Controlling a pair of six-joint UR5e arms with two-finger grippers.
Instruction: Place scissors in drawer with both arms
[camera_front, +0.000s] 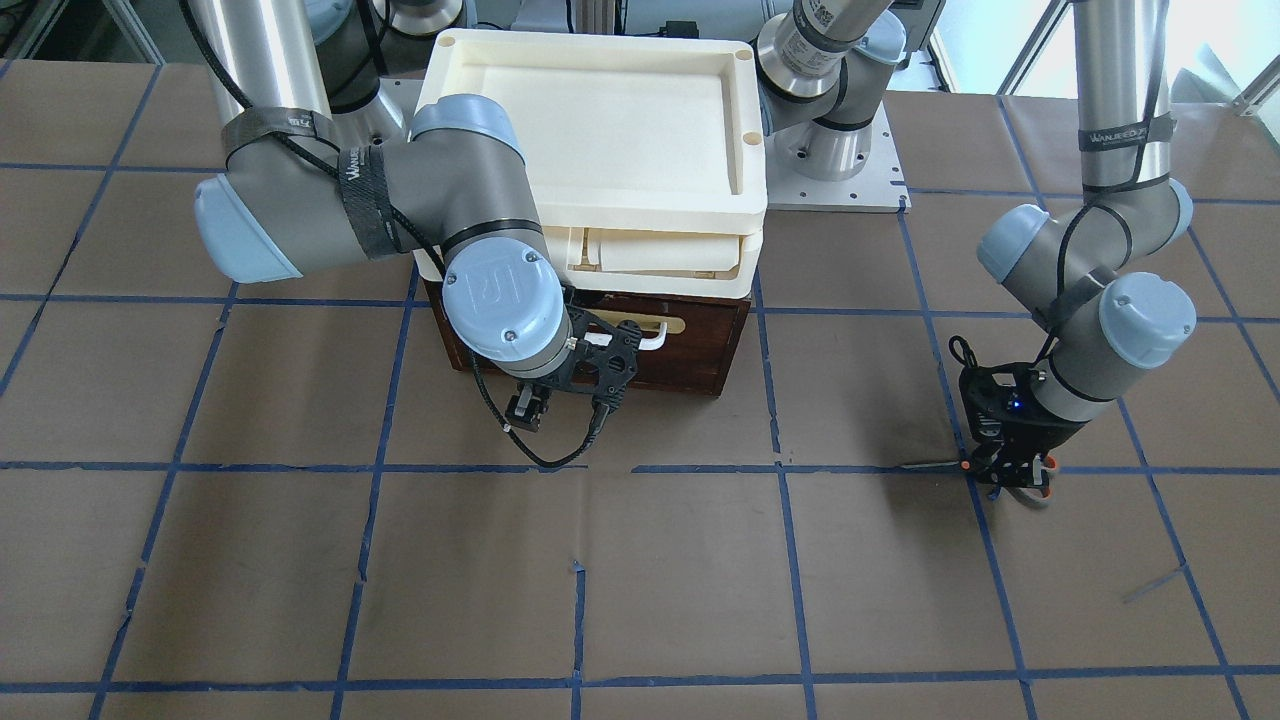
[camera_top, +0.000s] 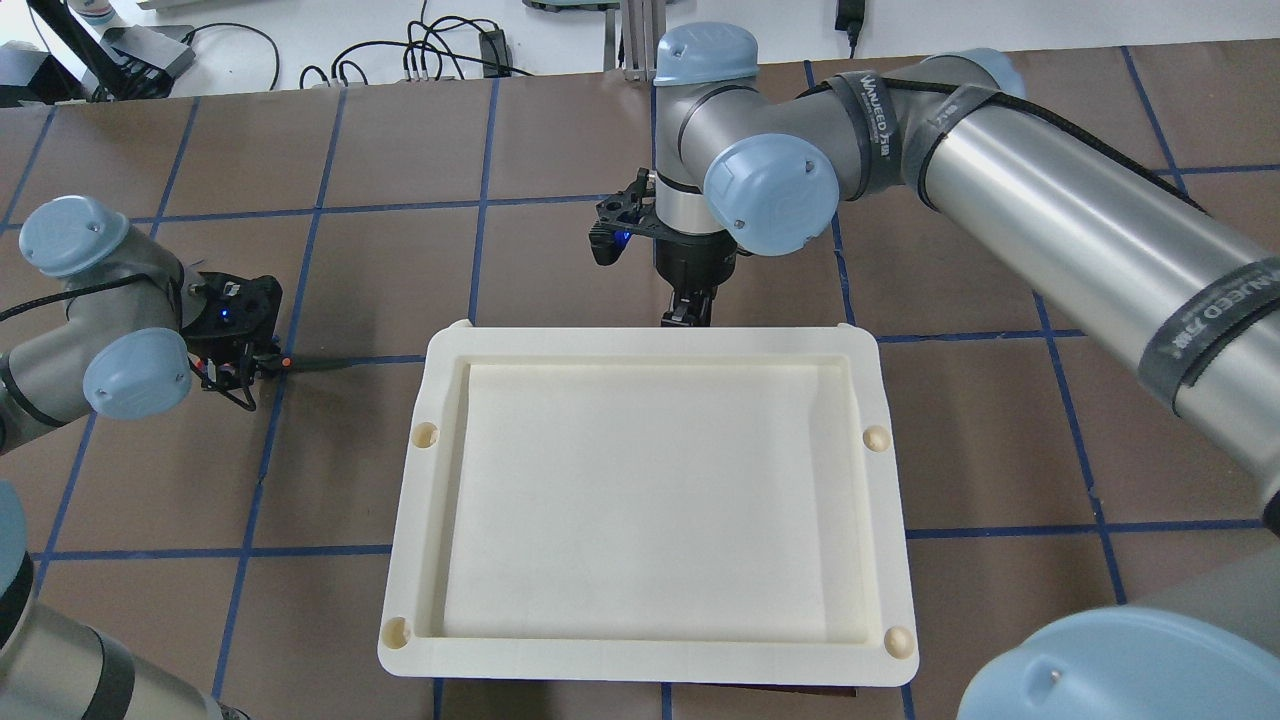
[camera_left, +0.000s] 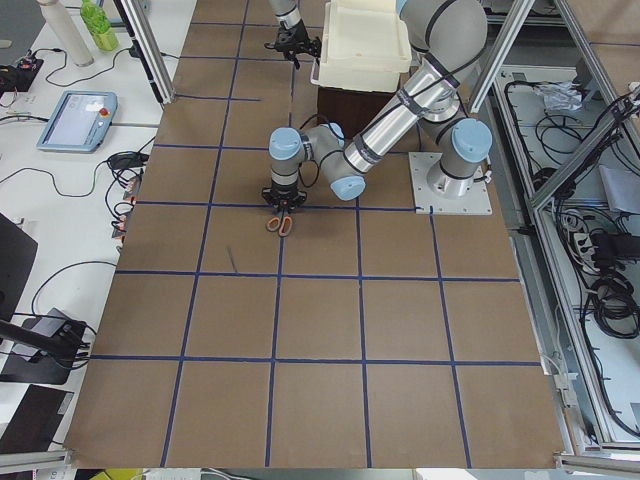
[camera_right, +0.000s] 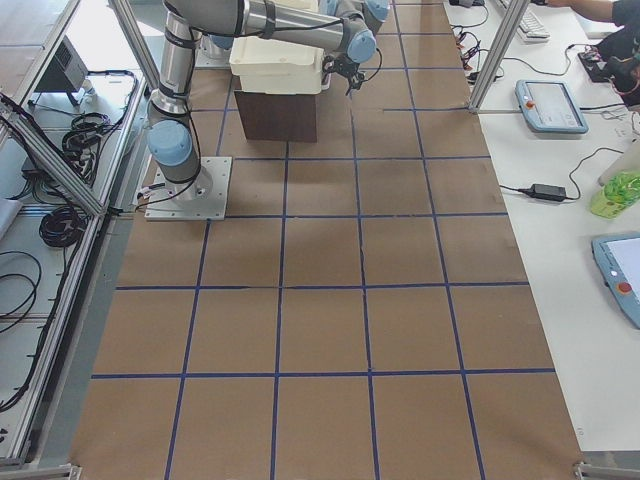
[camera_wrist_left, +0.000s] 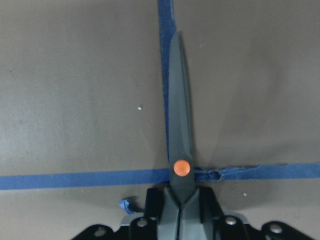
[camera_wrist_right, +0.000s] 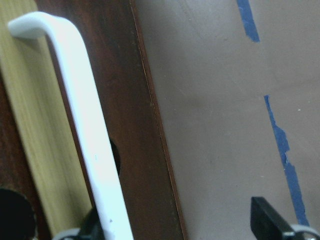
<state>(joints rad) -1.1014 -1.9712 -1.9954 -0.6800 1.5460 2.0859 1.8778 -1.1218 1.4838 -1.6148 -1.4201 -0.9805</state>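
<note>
We see left fingers (camera_wrist_left: 209, 210) clamping small dark-bladed scissors (camera_wrist_left: 179, 125) on open table (camera_wrist_left: 75, 100); right fingers (camera_wrist_right: 267, 220) parted beside dark brown wooden drawer (camera_wrist_right: 145, 125).

Robotics lab, test-cell type. Two industrial arms (camera_left: 400, 97) are bolted to steel base plates (camera_left: 452, 185) on a big table (camera_right: 320, 330), covered w/ brown paper & marked w/ a blue tape grid (camera_right: 281, 288). Aluminium frame posts (camera_right: 490, 55) stand at the edges. White side benches (camera_left: 60, 200) carry teach pendants (camera_right: 552, 105), a power brick (camera_right: 545, 190), loose cables (camera_left: 590, 260), a green bottle (camera_left: 97, 22).
</note>
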